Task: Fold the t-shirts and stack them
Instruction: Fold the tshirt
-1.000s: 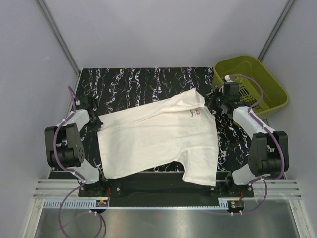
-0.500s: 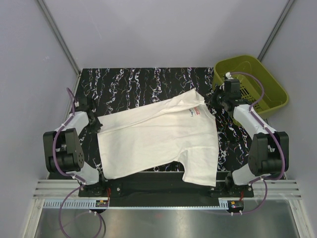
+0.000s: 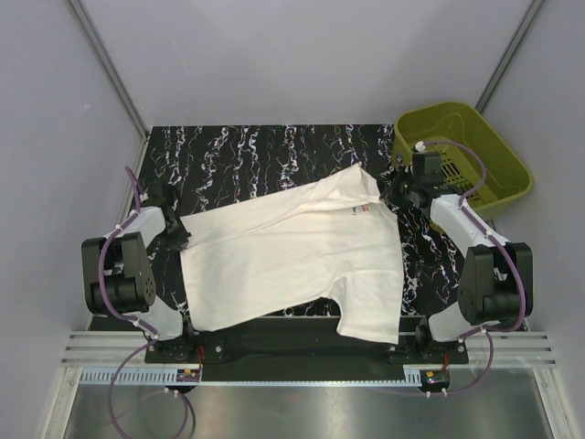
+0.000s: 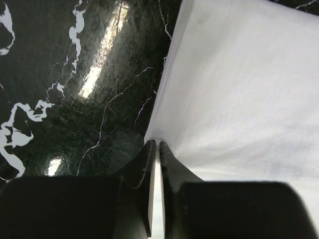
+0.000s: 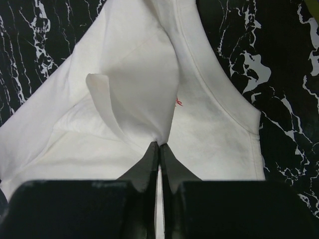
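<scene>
A white t-shirt with a small red mark near its collar lies spread across the black marbled table. My left gripper is shut on the shirt's left edge; in the left wrist view the cloth runs between the closed jaws of that gripper. My right gripper is shut on a raised fold of the shirt near the collar; in the right wrist view the fold rises from the closed jaws of that gripper.
A green plastic basket stands at the table's back right corner, just behind the right arm. Grey walls close in the sides and back. A metal rail runs along the front edge.
The right gripper has shifted slightly toward the front with the shirt's collar fold, and the left gripper has moved a little toward the front with the left edge. Both grips hold.
</scene>
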`<state>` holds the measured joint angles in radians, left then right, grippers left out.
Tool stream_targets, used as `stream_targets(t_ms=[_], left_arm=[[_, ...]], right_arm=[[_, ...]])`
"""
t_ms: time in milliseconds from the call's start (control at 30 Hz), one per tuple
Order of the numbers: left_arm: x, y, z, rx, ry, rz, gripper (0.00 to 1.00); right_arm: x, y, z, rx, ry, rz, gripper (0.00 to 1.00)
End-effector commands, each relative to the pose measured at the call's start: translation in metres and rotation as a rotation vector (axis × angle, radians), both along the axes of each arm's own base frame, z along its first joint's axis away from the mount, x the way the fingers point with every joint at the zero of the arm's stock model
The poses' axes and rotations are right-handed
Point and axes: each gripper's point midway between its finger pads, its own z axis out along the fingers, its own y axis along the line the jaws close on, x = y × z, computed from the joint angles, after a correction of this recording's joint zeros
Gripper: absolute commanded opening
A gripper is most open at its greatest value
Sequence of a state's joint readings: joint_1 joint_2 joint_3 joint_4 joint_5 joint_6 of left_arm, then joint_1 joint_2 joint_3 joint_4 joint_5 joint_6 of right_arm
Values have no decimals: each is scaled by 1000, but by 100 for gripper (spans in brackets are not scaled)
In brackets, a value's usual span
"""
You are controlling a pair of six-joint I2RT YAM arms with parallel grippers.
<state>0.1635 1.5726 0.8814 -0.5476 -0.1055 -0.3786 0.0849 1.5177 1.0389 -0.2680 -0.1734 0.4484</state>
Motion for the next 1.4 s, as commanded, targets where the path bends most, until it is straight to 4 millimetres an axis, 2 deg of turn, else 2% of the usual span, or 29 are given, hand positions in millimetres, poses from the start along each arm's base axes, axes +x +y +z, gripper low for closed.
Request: stream_targets(t_ms=[0,33,133,167,200,233,333,400,433,500,533,600,633,700,733,800,833,1033,1167,1367], left_arm=[[-8,-4,11,-30,9,54,19],[-13,-6,12,-35,9,70,27],[-13,-11,39,-61,-65,115,47],[-12,-13,53,-69,-109,116,48],[-10,-15,62,-74,-143,113,48],[-4,-16,78,-67,-203,100,47],[12,-15,93,-51,-306,63,47],[22,-19,91,-67,-322,23,46],[28,-20,84,-78,-310,16,45],[37,-32,77,-154,-304,-9,36],[44,-36,67,-178,-291,-15,33],[52,-43,60,-225,-294,-31,31],[58,-44,54,-232,-293,-42,31],[62,-46,50,-237,-277,-73,31],[67,-46,49,-241,-258,-84,31],[76,-41,50,-218,-250,-91,30],[77,-39,44,-215,-233,-91,30],[92,-35,31,-216,-187,-69,30],[95,-31,19,-204,-150,-55,28],[94,-28,4,-196,-119,-34,27]], right_arm=[[-14,-14,2,-59,27,-30,8],[-18,-14,1,-60,38,-32,8],[-45,-14,-10,-61,140,-17,13],[-60,-14,-13,-57,182,-9,19],[-67,-14,-13,-57,192,-12,29],[-75,-14,-7,-50,179,-17,32],[-75,-8,13,-6,106,-23,41],[-52,-8,27,-6,14,-22,46],[-33,-7,30,-11,-3,-21,47],[2,2,38,-27,-71,38,51],[33,6,33,-44,-72,51,52],[65,8,27,-57,-74,54,54],[93,12,22,-60,-77,62,55],[111,16,11,-96,-52,91,58],[128,20,6,-114,-50,105,63],[140,21,-1,-147,-53,135,65],[151,21,-8,-161,-58,142,65],[188,30,-28,-172,-55,160,65],[195,33,-34,-192,-39,152,63],[188,36,-51,-222,-5,161,61]])
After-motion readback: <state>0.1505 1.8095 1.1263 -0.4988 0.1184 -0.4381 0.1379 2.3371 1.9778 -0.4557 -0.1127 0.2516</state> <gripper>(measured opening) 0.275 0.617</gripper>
